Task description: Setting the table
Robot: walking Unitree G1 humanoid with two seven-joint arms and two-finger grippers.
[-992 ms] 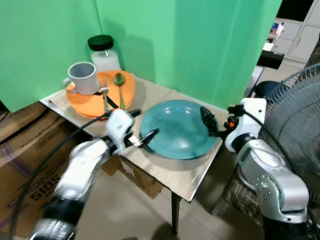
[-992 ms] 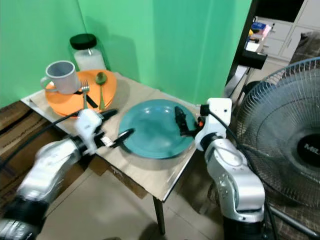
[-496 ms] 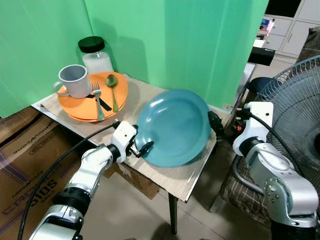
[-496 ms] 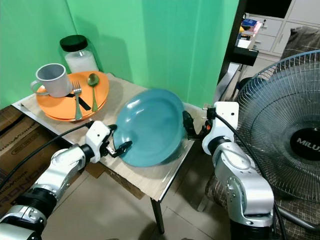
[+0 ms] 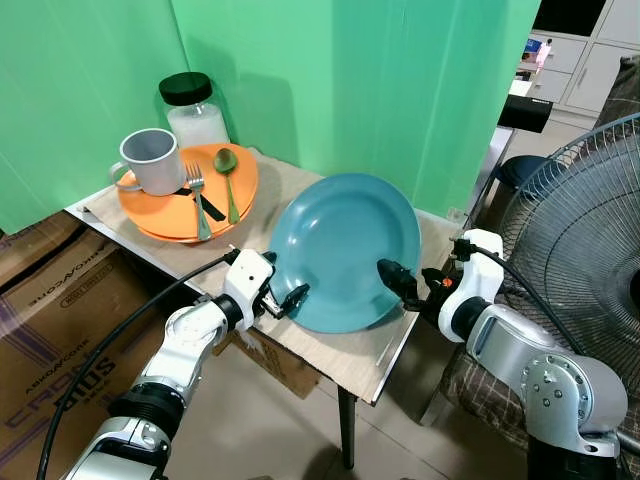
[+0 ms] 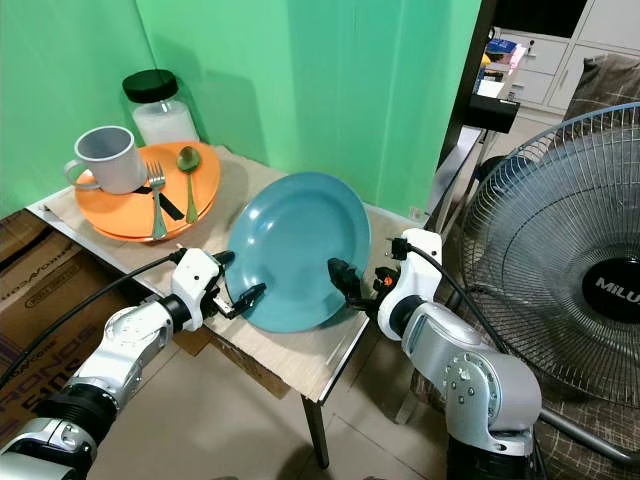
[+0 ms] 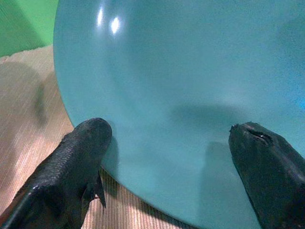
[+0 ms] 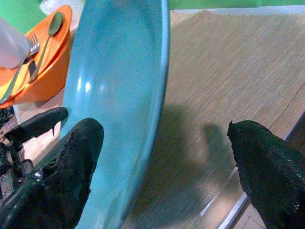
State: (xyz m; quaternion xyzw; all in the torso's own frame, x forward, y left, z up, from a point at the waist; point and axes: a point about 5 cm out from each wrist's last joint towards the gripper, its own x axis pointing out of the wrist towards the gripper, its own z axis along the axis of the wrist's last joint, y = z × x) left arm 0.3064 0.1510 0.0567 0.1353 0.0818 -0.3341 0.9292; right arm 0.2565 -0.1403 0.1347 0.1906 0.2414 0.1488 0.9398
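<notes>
Nearby, orange plate point(image 5: 160, 215) holds mug point(image 5: 152, 160), fork point(image 5: 198, 190), spoon point(image 5: 227, 172).

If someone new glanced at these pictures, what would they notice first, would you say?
Most likely the teal plate, tipped up steeply on the table's near edge between the left gripper and the right gripper. Next, the orange plate at the far left corner, carrying a grey mug, fork and spoon.

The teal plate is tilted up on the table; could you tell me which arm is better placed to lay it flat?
Probably the left. The left pincer straddles the teal plate's lower rim, which rests on the table, whereas the right pincer stands open at its right-hand edge.
</notes>
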